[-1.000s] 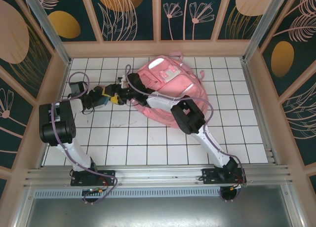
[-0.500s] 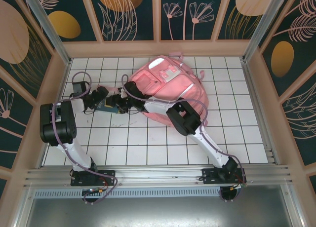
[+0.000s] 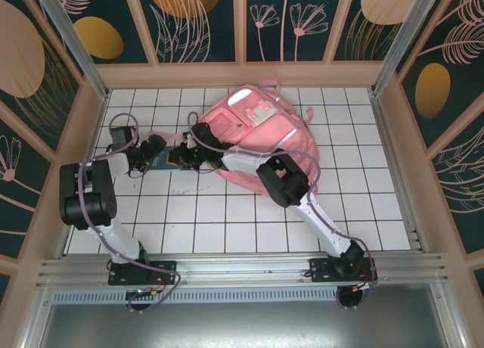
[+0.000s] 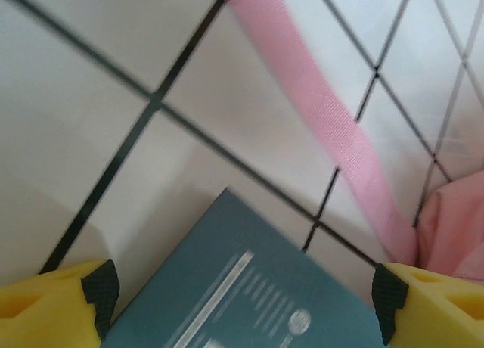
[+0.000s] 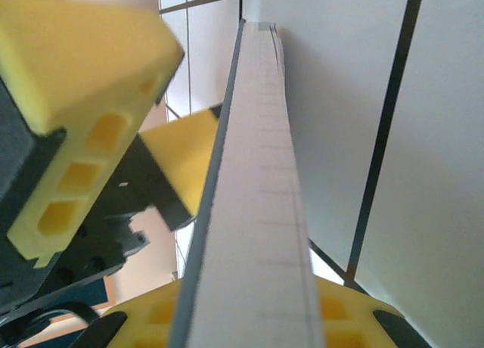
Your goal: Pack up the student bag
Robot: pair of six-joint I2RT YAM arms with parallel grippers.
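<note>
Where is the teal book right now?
Seen from above, the teal book is on the left part of the tiled table, between the left hand and the right hand, just left of the pink backpack.

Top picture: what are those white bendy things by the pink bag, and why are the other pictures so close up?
Those are two robot arms, bolted to the near edge of a tiled table. The top picture comes from a camera fixed above and behind them. Each close-up comes from a small camera on one arm's wrist, so its yellow jaws show. On the table lies the big pink student bag. Next to it both arms meet at a thin teal book. The right arm has its jaws pinched on the book. The left arm has its jaws wide, one each side of the book; whether they press it, I can't tell.
</note>
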